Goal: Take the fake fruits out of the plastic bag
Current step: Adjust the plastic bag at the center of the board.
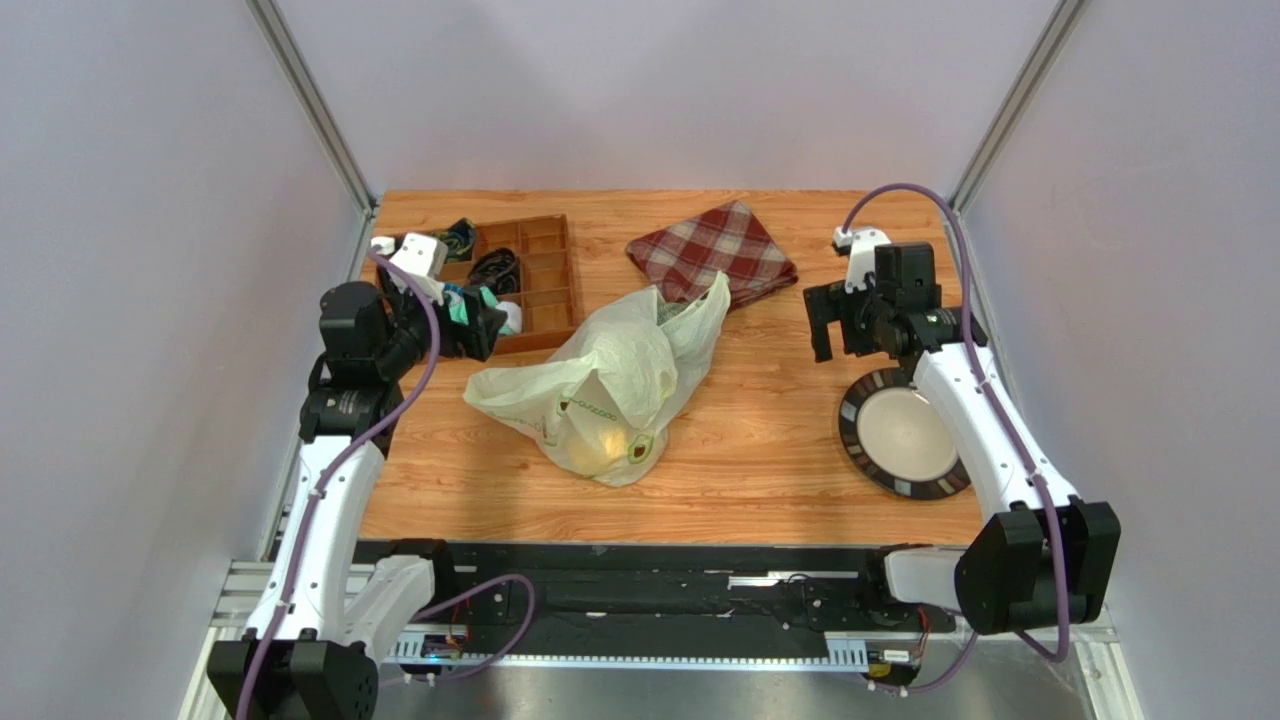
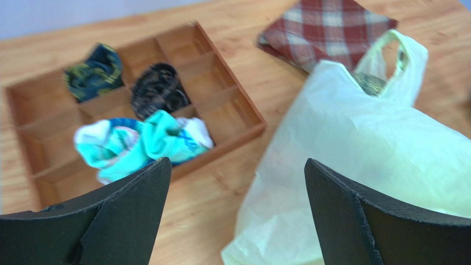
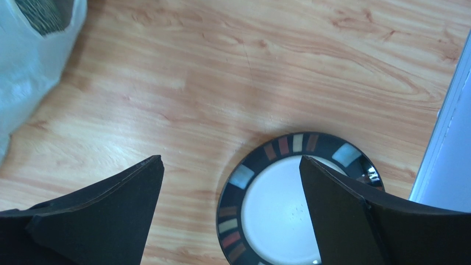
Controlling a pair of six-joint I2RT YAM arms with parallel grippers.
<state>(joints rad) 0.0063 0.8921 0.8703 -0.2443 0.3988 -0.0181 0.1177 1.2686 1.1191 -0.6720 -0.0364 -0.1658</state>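
The plastic bag (image 1: 609, 383) lies in the middle of the table, pale and crinkly, bulging with fruits. A yellow fruit (image 1: 601, 435) shows faintly through its near side. The netted melon (image 2: 369, 83) peeks out at the bag's mouth (image 3: 44, 14). The other fruits are hidden inside. My left gripper (image 1: 478, 323) is open and empty, hovering left of the bag (image 2: 376, 160) over the tray's edge. My right gripper (image 1: 839, 323) is open and empty, raised to the right of the bag, above the plate.
A wooden compartment tray (image 1: 519, 278) with socks (image 2: 144, 141) and dark items stands at the back left. A red plaid cloth (image 1: 709, 248) lies behind the bag. A dark-rimmed round plate (image 1: 902, 432) sits at the right, near the table's edge.
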